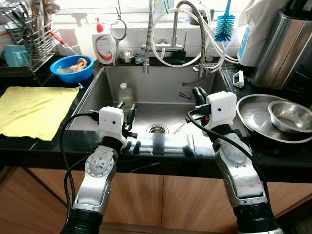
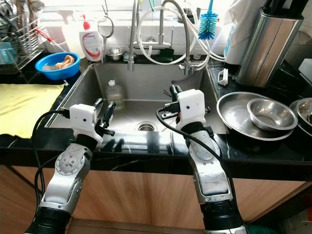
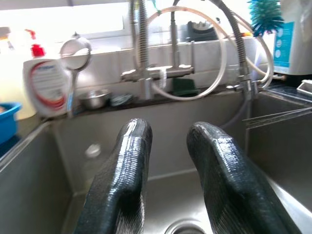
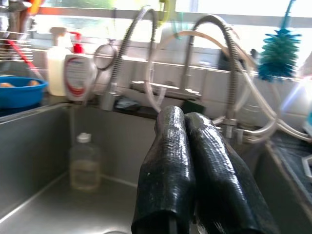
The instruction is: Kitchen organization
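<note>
A steel sink (image 1: 97, 92) lies in front of me, and both grippers hover over its front part. My left gripper (image 1: 126, 106) is open, with a clear gap between its black fingers (image 3: 129, 161) and nothing in it. A little behind it, a clear plastic bottle (image 1: 125, 93) stands upright against the sink's back left wall. On the right side of the sink my right gripper (image 1: 197, 91) is shut, its fingers (image 4: 170, 146) pressed together and empty. The drain (image 1: 157, 129) sits between the two arms.
A hose faucet (image 1: 187, 29) arches over the back of the sink. At left are a yellow cloth (image 1: 34, 109), a blue bowl (image 1: 72, 67), a soap bottle (image 1: 104, 45) and a dish rack (image 1: 27, 41). At right a steel platter (image 1: 253, 114) holds a steel bowl (image 1: 290, 116).
</note>
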You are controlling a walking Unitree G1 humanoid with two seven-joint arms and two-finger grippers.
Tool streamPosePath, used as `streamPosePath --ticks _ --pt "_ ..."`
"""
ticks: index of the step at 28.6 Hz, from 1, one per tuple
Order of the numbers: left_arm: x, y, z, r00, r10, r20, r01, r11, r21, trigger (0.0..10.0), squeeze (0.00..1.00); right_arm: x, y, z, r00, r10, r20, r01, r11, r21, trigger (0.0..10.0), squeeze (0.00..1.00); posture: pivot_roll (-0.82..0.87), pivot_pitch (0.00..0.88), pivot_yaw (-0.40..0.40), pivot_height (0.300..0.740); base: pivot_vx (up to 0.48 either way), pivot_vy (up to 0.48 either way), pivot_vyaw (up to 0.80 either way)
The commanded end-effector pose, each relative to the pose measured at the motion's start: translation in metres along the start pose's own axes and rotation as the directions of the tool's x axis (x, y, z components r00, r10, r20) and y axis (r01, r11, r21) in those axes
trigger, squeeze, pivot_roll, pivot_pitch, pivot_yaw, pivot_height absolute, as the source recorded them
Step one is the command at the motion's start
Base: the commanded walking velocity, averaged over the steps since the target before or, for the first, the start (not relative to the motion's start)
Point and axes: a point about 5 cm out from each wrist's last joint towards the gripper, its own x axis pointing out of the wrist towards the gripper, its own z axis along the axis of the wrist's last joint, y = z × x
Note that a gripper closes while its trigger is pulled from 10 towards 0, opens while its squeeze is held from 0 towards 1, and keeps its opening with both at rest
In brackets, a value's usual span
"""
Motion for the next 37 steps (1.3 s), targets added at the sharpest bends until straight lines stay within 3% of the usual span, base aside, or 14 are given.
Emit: streamPosePath --ticks 1,14,26,30,37 --pt "0.003 -0.003 0.004 1.000 -0.009 0.021 0.009 1.000 0.007 10.0 0.00 0.000 -0.002 -0.002 1.000 0.004 -0.006 -0.004 1.000 -0.004 10.0 0.00 -0.09 0.000 0.051 0.740 0.368 0.000 0.00" --pt "0.003 -0.004 0.003 1.000 -0.008 0.018 0.008 1.000 0.015 10.0 0.00 -0.002 -0.002 -0.007 0.999 0.018 -0.031 -0.019 1.000 -0.014 10.0 0.00 -0.09 0.000 0.045 0.740 0.057 0.000 0.00" --pt "0.003 -0.005 0.002 1.000 -0.008 0.015 0.008 1.000 0.011 10.0 0.00 -0.003 0.012 -0.018 0.986 0.133 -0.104 -0.136 0.990 -0.023 10.0 0.00 -0.09 0.000 0.042 0.740 0.000 0.000 0.00" --pt "0.002 -0.004 0.002 1.000 -0.008 0.012 0.008 1.000 0.010 10.0 0.00 -0.003 0.007 -0.031 0.978 0.065 -0.196 -0.075 0.996 -0.042 10.0 0.00 -0.09 0.000 0.042 0.740 0.000 0.000 0.00" --pt "0.001 -0.004 0.002 1.000 -0.008 0.011 0.008 1.000 0.011 10.0 0.00 -0.003 0.007 -0.035 0.971 0.059 -0.232 -0.068 0.997 -0.033 10.0 0.00 -0.08 0.000 0.042 0.740 0.000 0.000 0.00"
